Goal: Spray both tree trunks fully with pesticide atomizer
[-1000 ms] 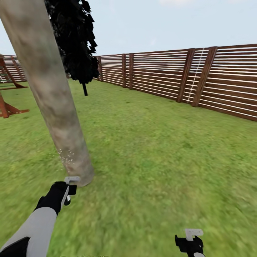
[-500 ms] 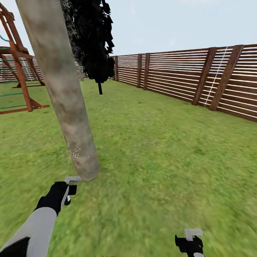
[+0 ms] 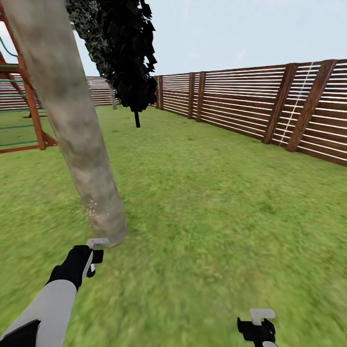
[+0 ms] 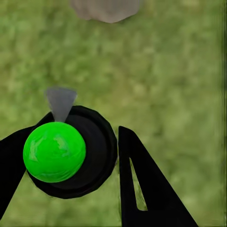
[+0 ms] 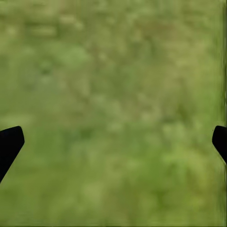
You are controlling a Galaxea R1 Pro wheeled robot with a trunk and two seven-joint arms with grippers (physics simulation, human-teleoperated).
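Spraying low on the tree trunk (image 3: 72,130), the left gripper (image 3: 95,255) hangs just short of the base, its black fingers closed on the pesticide atomizer (image 4: 71,151); in the left wrist view this is a round dark body with a glossy green cap, a grey cone of mist leaving it toward the bark; pale specks dot the trunk just above the gripper. Over the last second the whole head view has swung, bringing the red-brown swing frame (image 3: 29,103) in beyond the trunk, so the camera has turned, not the tree; the speckled patch sits at the same low height, which suggests most of the column is not yet covered. The trunk is a thick, smooth, mottled beige-grey column leaning across the view; behind it hangs a black jagged-leaved tree (image 3: 125,58); further right runs the brown slatted fence (image 3: 250,106) over coarse lawn (image 3: 217,217). The right gripper (image 3: 260,324) idles open above bare grass, fingers wide apart.
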